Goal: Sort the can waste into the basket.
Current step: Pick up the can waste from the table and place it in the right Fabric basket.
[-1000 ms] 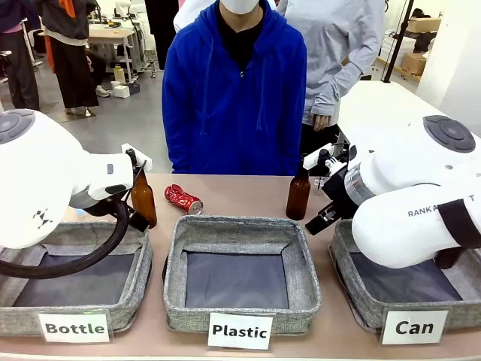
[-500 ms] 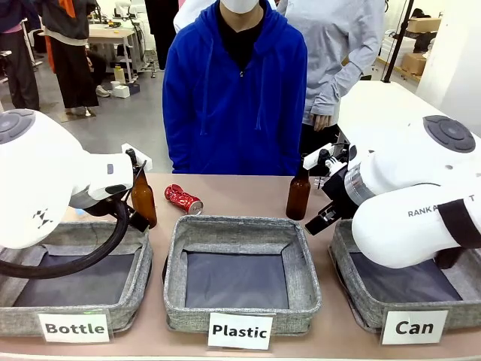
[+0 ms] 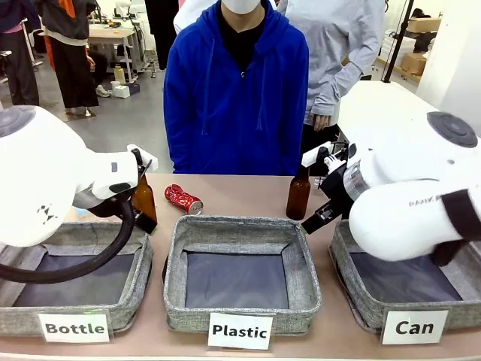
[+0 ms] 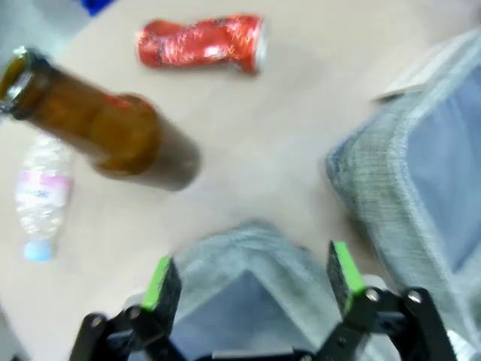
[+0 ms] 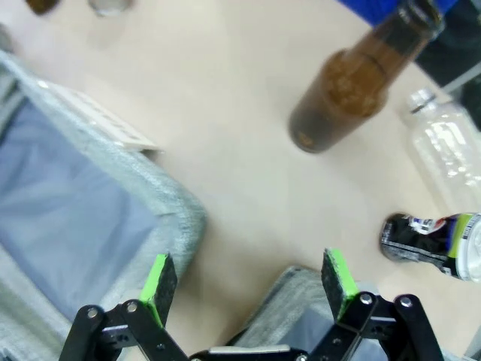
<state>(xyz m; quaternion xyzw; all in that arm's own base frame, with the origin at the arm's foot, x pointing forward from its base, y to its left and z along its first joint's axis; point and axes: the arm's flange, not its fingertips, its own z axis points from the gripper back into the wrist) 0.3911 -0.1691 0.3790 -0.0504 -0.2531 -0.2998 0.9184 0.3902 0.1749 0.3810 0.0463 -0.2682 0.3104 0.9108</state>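
A dented red can (image 3: 183, 199) lies on its side on the table beyond the middle basket; the left wrist view has the red can (image 4: 201, 43) far ahead of my open left gripper (image 4: 252, 274). In the right wrist view a dark can (image 5: 428, 235) with a silver top lies on the table, ahead and to the right of my open right gripper (image 5: 249, 277). Both grippers hold nothing. The grey basket (image 3: 352, 282) labelled "Can" stands at the front right, partly under my right arm, and its corner (image 5: 301, 289) shows between the right fingers.
Grey baskets labelled "Bottle" (image 3: 139, 282) and "Plastic" (image 3: 240, 226) stand in the front row. Brown glass bottles stand at the left (image 3: 144, 197) and centre right (image 3: 298, 194). Clear plastic bottles (image 4: 41, 199) (image 5: 451, 143) lie on the table. A person in a blue hoodie (image 3: 237, 98) stands at the far side.
Both arms have shifted a little: the left arm to the right, the right arm slightly left. Both grippers stay open, and the cans and bottles have not moved.
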